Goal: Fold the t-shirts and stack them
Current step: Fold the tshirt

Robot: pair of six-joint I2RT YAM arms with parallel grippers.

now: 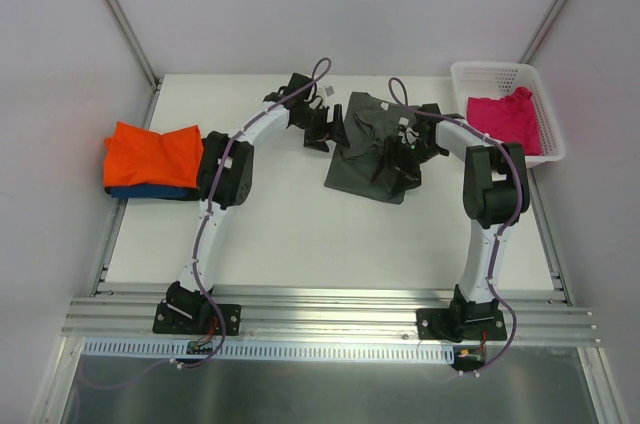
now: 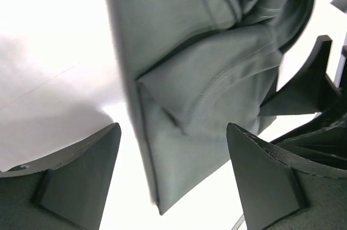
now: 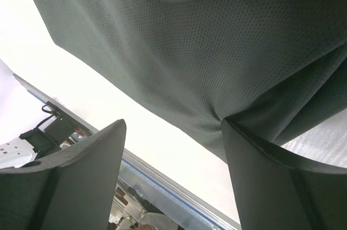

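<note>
Dark grey t-shirt (image 1: 355, 169) on white table (image 1: 300, 234)

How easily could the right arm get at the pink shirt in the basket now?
Probably yes, easily: the pink shirt lies uncovered in the open basket beside the right arm, nothing between them. The right gripper is open over the grey shirt, so seemingly free.

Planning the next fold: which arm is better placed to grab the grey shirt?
Probably left: the left end effector is open with an edge of the dark grey shirt between the fingers. The right end effector has cloth against only one finger.
</note>
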